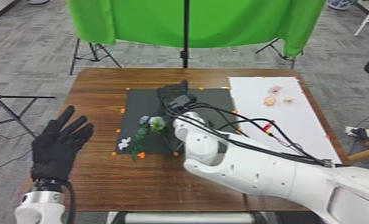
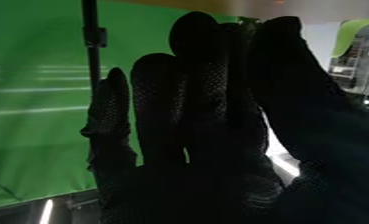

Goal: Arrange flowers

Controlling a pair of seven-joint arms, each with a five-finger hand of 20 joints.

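Flowers [image 1: 156, 122] are lying near my right hand [image 1: 173, 94], pale blooms [image 1: 269, 101] to its right; I'm judging the arrangement partly done, those blooms left. I cannot tell that hand's grip; my left hand [image 1: 58, 146] is resting open.

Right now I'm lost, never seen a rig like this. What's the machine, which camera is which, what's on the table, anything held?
It's a robot with two white arms ending in black-gloved hands. The head view looks down from its head; the other picture comes from a camera on its right wrist, close behind the right hand.

On the brown wooden table are a dark mat and a white sheet. The mat carries a blue-grey flower, a pale green one, leafy green stems and a white flower; small pinkish blooms lie on the sheet.

The left hand is open and empty. Whether the right one grips anything, I can't tell.
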